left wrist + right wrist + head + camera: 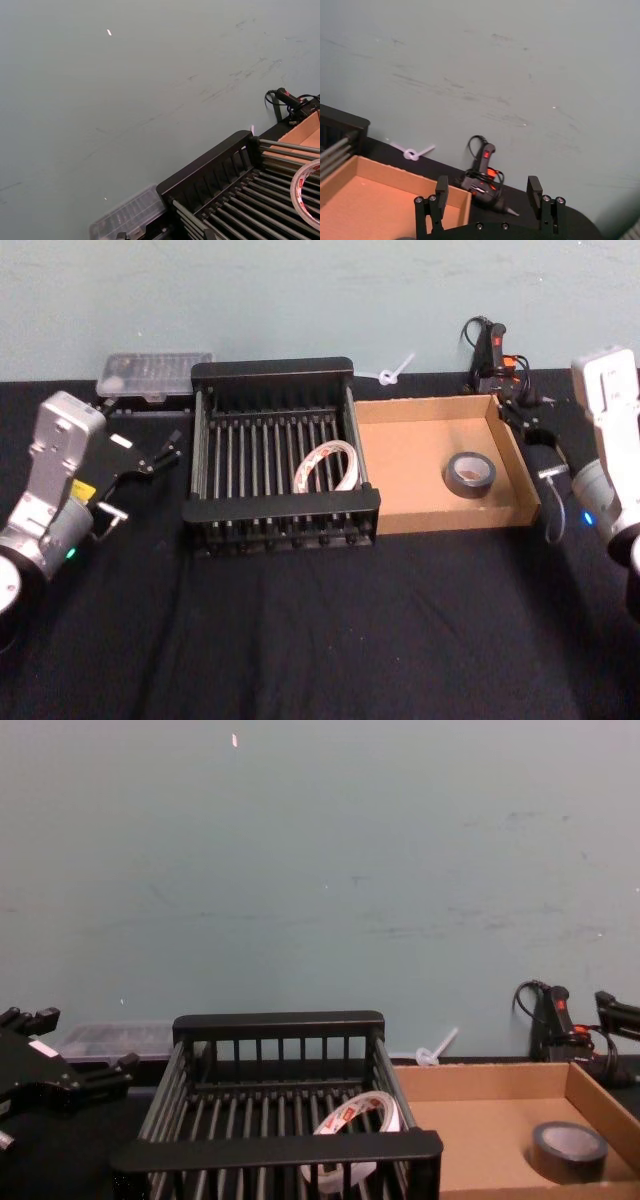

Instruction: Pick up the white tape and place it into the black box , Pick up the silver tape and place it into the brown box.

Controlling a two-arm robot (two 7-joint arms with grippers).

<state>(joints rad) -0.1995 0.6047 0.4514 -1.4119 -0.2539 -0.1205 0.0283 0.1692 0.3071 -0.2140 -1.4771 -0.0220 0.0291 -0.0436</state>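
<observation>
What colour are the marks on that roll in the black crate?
Red-orange marks on the white tape, clearest in the chest view.

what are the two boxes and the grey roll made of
The black box looks like moulded plastic, matte: thick rim, slatted bars for walls and floor. The brown box looks like plain cardboard: flat tan walls, with an uncoated look. The silver tape, lying flat inside it, looks like duct tape with a dull dark-grey backing and a faint sheen; its weave is too small to tell.

White tape [323,466] in black box [271,369]
</observation>
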